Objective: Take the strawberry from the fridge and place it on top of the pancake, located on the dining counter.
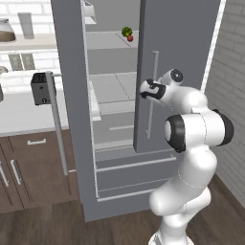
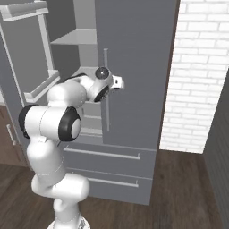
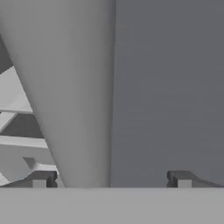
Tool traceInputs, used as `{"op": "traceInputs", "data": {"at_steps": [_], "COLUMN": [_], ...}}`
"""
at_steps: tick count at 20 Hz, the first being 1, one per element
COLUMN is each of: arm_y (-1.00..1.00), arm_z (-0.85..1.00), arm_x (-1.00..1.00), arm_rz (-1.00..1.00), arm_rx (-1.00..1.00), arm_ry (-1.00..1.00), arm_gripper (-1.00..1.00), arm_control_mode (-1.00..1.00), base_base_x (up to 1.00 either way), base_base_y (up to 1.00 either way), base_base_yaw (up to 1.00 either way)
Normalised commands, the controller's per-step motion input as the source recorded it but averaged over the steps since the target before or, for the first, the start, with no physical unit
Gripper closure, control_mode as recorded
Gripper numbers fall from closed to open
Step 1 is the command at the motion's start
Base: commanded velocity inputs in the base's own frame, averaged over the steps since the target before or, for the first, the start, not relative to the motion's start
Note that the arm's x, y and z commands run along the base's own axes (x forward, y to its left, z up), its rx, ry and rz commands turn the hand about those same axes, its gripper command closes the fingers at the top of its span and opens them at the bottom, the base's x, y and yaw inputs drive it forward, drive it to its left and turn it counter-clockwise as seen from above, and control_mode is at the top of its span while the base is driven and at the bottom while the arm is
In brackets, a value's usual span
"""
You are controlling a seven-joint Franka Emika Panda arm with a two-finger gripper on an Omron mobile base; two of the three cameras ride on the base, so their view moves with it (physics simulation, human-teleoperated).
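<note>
- Two-finger gripper sits right at the free edge of the closed right-hand door of the tall grey double-door fridge, near that door's thin silver vertical handle.
- Hand view: the two dark fingertips are spread wide, with the door's rounded handle rising between them. Released, grasping nothing. Can't tell if either pad touches the door.
- My read: the hand is parked there because the left door is already swung out and the opening beside the right door is the way in. The wrist is at mid-shelf height, so it needs to go up and in.
- Tiny rounded red strawberry sits on an upper pale grey shelf, toward the back right, touching or just beside a lumpy green vegetable. It is well above the gripper.
- Other visible shelves and the door bins on the open left door look bare; the drawers below are shut, contents hidden.
- Risk, judged: the strawberry is far smaller than the finger span and crowded by the green vegetable, so a sloppy approach grabs or knocks the wrong item.
- Pancake and dining counter are behind this scene; placement step not started.
</note>
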Motion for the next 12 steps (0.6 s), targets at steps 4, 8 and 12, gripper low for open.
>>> {"op": "traceInputs", "data": {"at_steps": [4,8,12], "arm_y": [0.0,0.0,0.0], "arm_z": [0.0,-0.09,-0.01], "arm_x": [0.4,0.2,0.18], "arm_rz": [0.0,0.0,0.01], "arm_rx": [0.0,0.0,0.0], "arm_ry": [-0.12,-0.27,-0.07], "arm_gripper": [-1.0,-1.0,-1.0], "arm_control_mode": [-1.0,-1.0,-1.0], "base_base_x": [0.0,0.0,0.0], "base_base_y": [0.0,0.0,0.0], "base_base_yaw": [0.0,0.0,0.0]}}
